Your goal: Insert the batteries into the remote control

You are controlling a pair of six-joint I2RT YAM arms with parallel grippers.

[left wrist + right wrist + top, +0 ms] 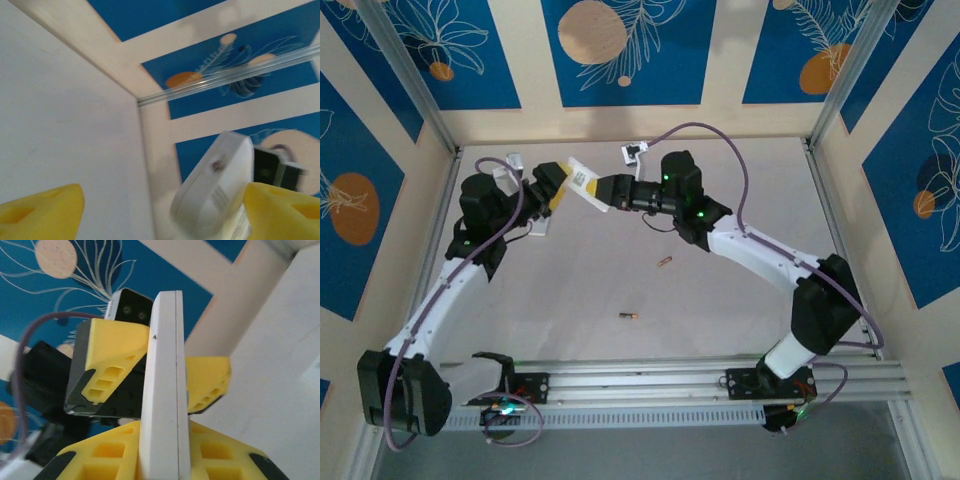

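Observation:
The white remote control (582, 178) is held off the table at the back, between both arms. My right gripper (603, 190) is shut on its near end; the right wrist view has the remote (165, 365) edge-on, pinched between the yellow fingers (100, 452). My left gripper (558, 188) is open around the other end, its fingers (112, 350) standing either side of the remote. From the left wrist, the remote (220, 180) lies close to the right finger (280, 210), with a wide gap to the other. Two batteries (665, 262) (630, 316) lie on the table.
A small white piece (635, 152) near the back wall is the right arm's wrist camera, and other white pieces sit by the left arm (510, 165) (535, 226). Patterned walls close in three sides. An aluminium rail (720, 375) runs along the near edge.

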